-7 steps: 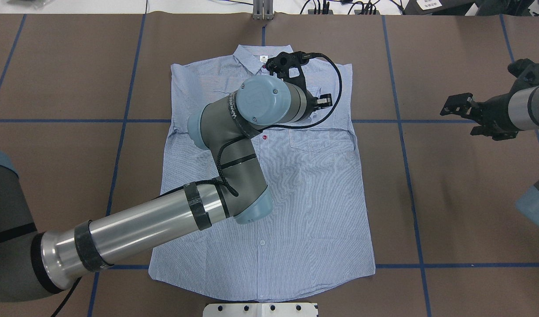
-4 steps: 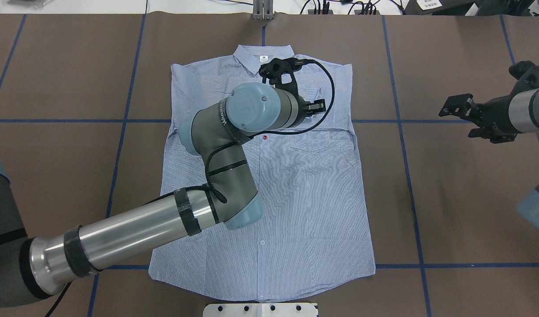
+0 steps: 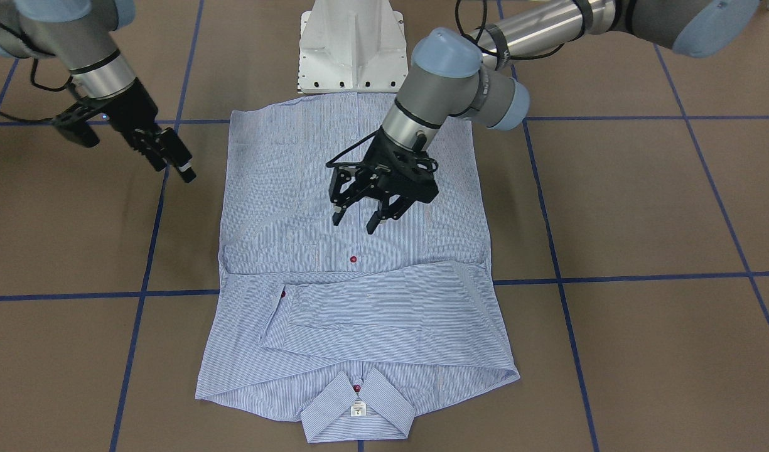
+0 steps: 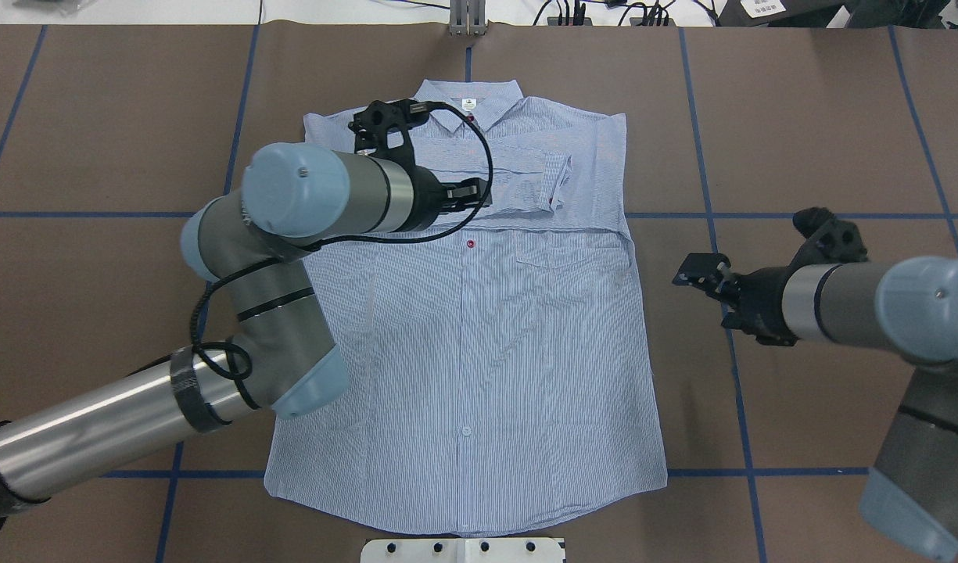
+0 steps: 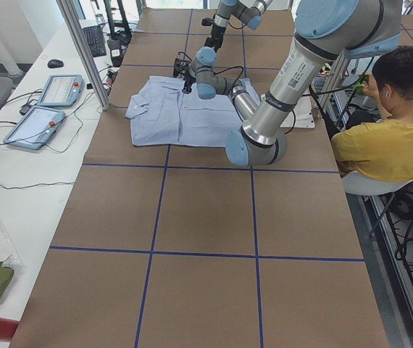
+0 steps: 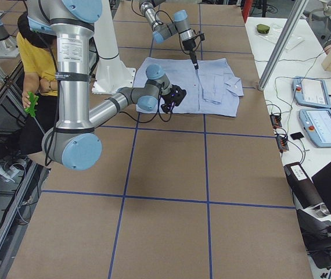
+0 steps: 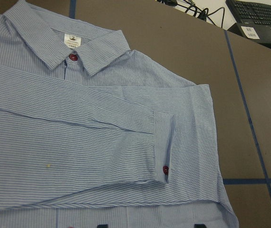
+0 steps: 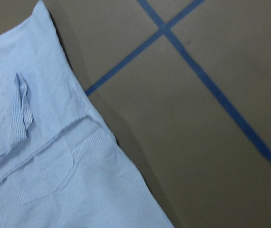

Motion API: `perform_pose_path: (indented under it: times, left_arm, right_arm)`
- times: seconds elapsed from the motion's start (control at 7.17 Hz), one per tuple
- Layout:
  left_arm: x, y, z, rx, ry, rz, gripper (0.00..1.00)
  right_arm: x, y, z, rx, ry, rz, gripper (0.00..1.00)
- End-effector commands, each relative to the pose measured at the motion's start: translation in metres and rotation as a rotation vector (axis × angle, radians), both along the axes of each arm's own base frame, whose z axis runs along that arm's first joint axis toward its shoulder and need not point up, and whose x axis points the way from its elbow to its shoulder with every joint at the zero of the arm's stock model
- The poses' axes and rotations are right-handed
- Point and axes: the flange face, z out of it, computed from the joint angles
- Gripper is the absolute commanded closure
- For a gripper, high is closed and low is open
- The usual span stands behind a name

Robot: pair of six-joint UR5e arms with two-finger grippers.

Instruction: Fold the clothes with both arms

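- Where the hem lay nearest the base [image 4: 463, 549], shirt [image 4: 525, 352] was spread flat on the table [image 4: 799, 117].
- Left gripper [image 3: 354, 224], fingers apart, empty, hung above the chest; left arm [image 4: 291, 203] hid one shoulder overhead.
- Right gripper [image 4: 701, 291], jaws parted, empty, stood off the cloth's pocket side.
- Sleeve [image 4: 518, 184] lay folded across; collar [image 4: 467, 98] farthest.

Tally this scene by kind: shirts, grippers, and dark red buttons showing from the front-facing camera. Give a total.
Shirt: 1
Grippers: 2 (left gripper, right gripper)
Dark red buttons showing: 3 (placket button, cuff button, collar button)
Total: 6
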Motion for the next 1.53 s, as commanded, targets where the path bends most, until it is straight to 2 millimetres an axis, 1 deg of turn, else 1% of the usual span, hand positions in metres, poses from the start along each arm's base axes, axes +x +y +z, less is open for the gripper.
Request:
perform_pose_path:
  times: [0.0, 0.14, 0.28, 0.42, 0.7, 0.98, 1.12, 1.26, 1.4]
  left_arm:
    - [-0.073, 0.003, 0.036, -0.075, 0.033, 0.074, 0.37]
    - [-0.097, 0.019, 0.042, -0.067, 0.047, 0.067, 0.36]
    - [-0.106, 0.023, 0.042, -0.059, 0.052, 0.039, 0.36]
    - [-0.106, 0.021, 0.043, -0.056, 0.049, 0.016, 0.36]
    - [-0.110, 0.022, 0.038, -0.060, 0.066, -0.023, 0.35]
    - [-0.109, 0.022, 0.037, -0.059, 0.067, -0.059, 0.35]
    - [-0.110, 0.022, 0.036, -0.066, 0.075, -0.067, 0.35]
    - [-0.110, 0.023, 0.036, -0.075, 0.078, -0.069, 0.34]
    - [-0.110, 0.023, 0.037, -0.077, 0.077, -0.070, 0.34]
  right_arm:
    - [-0.067, 0.101, -0.023, 0.053, 0.023, 0.039, 0.02]
    - [-0.082, 0.142, -0.031, 0.005, 0.086, 0.041, 0.02]
    - [-0.098, 0.180, -0.028, -0.027, 0.069, 0.074, 0.03]
    - [-0.101, 0.192, -0.028, -0.065, 0.050, 0.096, 0.05]
    - [-0.115, 0.197, 0.005, -0.101, 0.146, 0.125, 0.11]
    - [-0.112, 0.194, 0.012, -0.110, 0.161, 0.128, 0.17]
    - [-0.111, 0.194, 0.013, -0.110, 0.165, 0.127, 0.23]
    - [-0.110, 0.194, 0.013, -0.110, 0.165, 0.127, 0.34]
    - [-0.107, 0.194, 0.020, -0.109, 0.178, 0.129, 0.41]
